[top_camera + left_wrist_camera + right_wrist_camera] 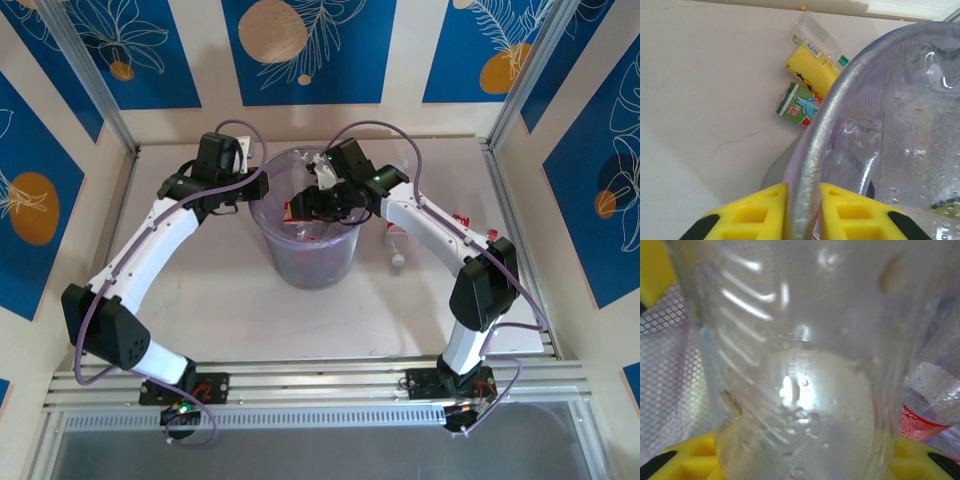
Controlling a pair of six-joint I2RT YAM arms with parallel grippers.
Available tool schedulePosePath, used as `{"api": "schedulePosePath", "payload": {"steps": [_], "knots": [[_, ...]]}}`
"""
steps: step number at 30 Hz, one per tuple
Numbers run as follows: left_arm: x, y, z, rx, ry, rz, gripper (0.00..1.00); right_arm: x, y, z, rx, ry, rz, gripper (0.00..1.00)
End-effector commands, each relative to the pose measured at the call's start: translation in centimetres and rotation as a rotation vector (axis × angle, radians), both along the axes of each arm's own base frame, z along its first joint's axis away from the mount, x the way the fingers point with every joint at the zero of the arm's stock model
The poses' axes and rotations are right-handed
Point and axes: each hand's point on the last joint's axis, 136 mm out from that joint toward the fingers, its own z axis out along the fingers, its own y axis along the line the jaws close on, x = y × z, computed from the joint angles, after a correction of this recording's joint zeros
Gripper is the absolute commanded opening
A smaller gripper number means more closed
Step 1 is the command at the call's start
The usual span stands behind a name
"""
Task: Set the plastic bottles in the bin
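The bin [310, 268] stood on the table [200, 300] midway between the two arms, and everything else sat against it or close around it. At the bin's left rim the left gripper [257, 192] was closed on the wall: in the left wrist view its yellow fingers [757, 212] stood one outside and one inside the rim [840, 95], pressed against it on both sides. Over the bin's mouth, just inside the rim, the right gripper [318, 205] gripped a clear bottle [800, 365]; in the right wrist view that bottle stood between the yellow fingers [690, 457], with the bin's meshed wall [670, 355] behind it on the left. Down inside the bin, beside the held bottle, lay a red-labelled bottle [920, 422], and from above a patch of red label [296, 212] showed against the bin's inner left side. On the table just right of the bin lay another bottle [397, 245], red-labelled and white-capped, apart from the wall. Outside the bin's left rim, past the left gripper, a green drink carton [799, 105] lay close to the wall, touching a yellow bottle [812, 70] beyond it. Farthest from the bin, against the yellow one, lay a clear container [815, 32].
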Motion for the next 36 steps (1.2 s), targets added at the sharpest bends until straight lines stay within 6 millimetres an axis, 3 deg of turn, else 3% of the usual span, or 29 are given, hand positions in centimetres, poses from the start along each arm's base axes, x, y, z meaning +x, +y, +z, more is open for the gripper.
{"api": "schedulePosePath", "payload": {"steps": [1, 10, 17, 22, 26, 29, 32, 36], "knots": [[0.2, -0.1, 0.0, -0.002, 0.003, 0.003, 0.20, 0.1, -0.2, 1.4, 0.001, -0.025, 0.010, 0.50], [0.3, -0.1, 0.0, 0.002, 0.001, 0.003, 0.19, 0.3, -0.7, 5.3, 0.018, -0.101, 0.023, 0.68], [0.5, 0.0, 0.1, 0.004, -0.006, 0.005, 0.19, 0.5, -2.3, 8.5, 0.011, -0.166, 0.009, 0.76], [0.5, 0.0, 0.2, 0.004, -0.009, 0.005, 0.18, 0.8, -4.1, 9.7, -0.018, -0.199, -0.023, 0.74], [0.6, 0.1, 0.3, 0.012, -0.013, 0.010, 0.17, 1.9, -9.5, 11.4, -0.019, -0.213, -0.171, 0.68], [0.7, 0.3, 0.2, 0.018, -0.011, 0.014, 0.15, 2.4, -14.6, 10.7, -0.025, -0.186, -0.306, 0.66], [0.8, 0.6, 0.5, 0.017, -0.014, 0.019, 0.11, 2.4, -19.4, 7.6, -0.061, -0.107, -0.422, 0.66], [1.1, 1.3, 1.3, 0.028, -0.024, 0.035, 0.06, 2.2, -23.3, 2.0, -0.139, 0.006, -0.515, 0.67]]}}
